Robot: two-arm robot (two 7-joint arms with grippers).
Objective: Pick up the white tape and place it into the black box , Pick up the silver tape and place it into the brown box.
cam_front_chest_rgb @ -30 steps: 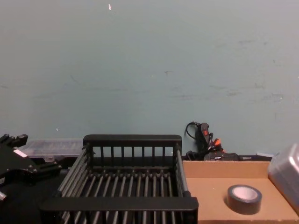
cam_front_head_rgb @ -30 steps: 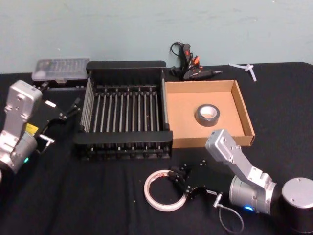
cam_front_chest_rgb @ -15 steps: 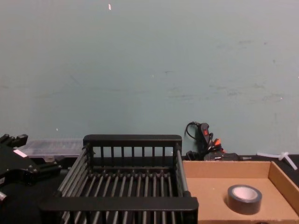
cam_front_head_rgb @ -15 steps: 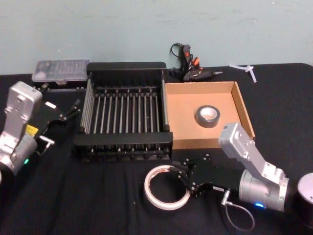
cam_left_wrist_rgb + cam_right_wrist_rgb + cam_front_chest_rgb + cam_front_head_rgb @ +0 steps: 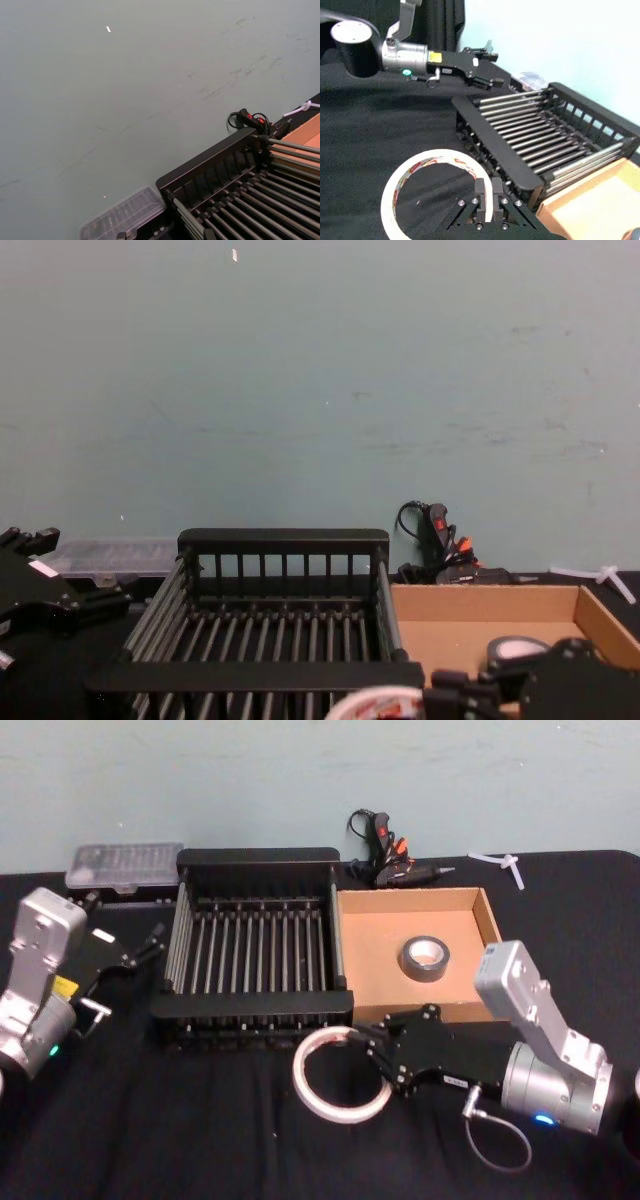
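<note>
Gripping white tape, right pincer

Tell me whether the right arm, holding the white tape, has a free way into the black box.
Probably yes. The right gripper holds the white tape by its rim, lifted just in front of the black box. The box is open-topped with nothing in it; only its near wall must be cleared.

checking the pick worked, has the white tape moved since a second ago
Yes. The white tape, gripped by the right gripper, has risen toward the black box.
</note>
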